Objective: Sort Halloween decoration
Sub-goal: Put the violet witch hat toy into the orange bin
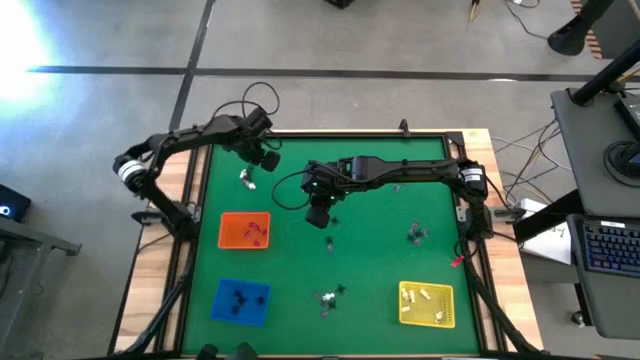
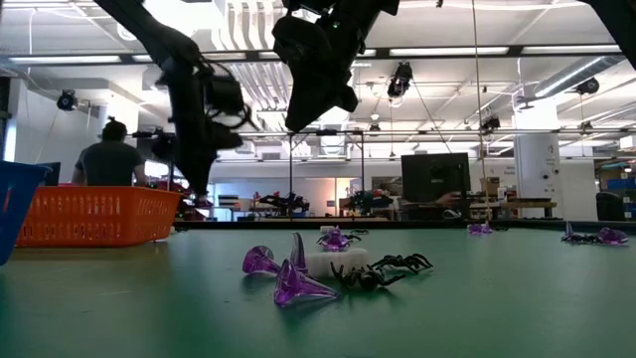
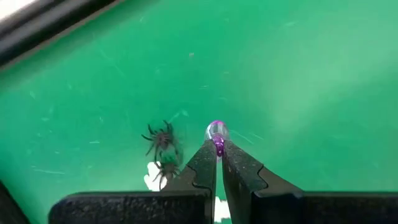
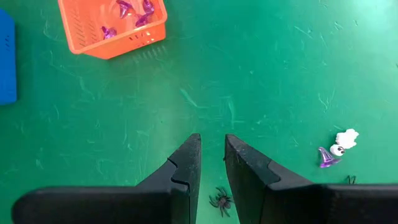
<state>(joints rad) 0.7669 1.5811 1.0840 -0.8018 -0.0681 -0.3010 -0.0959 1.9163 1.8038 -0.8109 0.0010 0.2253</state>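
Matt green felt table (image 1: 380,260), glossy translucent purple plastic trinket (image 2: 295,285)

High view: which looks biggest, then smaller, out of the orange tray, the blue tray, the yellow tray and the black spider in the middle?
1. Orange tray, blue tray and yellow tray: these look about the same, so no ranking among them.
2. Black spider: smallest by far, just a speck on the green table.

Bright even overhead light, window glare (top-left floor), low view's foreground soft, background sharp.

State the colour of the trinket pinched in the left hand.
Purple trinket, clearest in the left wrist view.
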